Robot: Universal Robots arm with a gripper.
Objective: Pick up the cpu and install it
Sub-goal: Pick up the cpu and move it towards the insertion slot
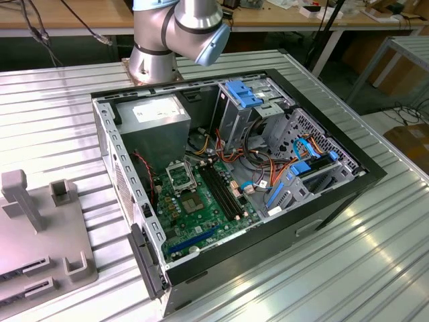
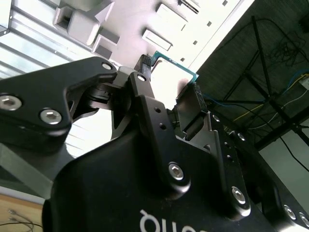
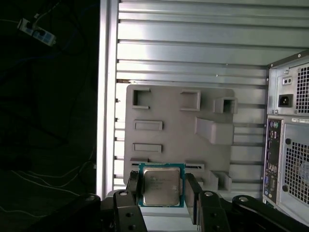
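Note:
The cpu [image 3: 161, 186], a flat square chip with a silver-grey top and a thin green rim, sits between the two black fingers of my gripper [image 3: 162, 189], which is shut on its opposite edges. In the second wrist view the same cpu [image 2: 170, 68] shows as a pale square with a green edge, clamped in the gripper [image 2: 169, 81]. It hangs well above the grey fixture tray [image 3: 169, 108]. In the exterior view the silver square socket frame [image 1: 179, 176] lies on the green motherboard [image 1: 208, 215] inside the open computer case [image 1: 335, 194].
The grey fixture tray [image 1: 40, 235] with raised blocks lies on the ribbed metal table [image 1: 348, 268] at the exterior view's left. The arm's base [image 1: 155, 60] stands behind the case. Drive cages, blue clips and cables [image 1: 288, 161] fill the case's right half. The small bare grey cpu socket sits below its frame.

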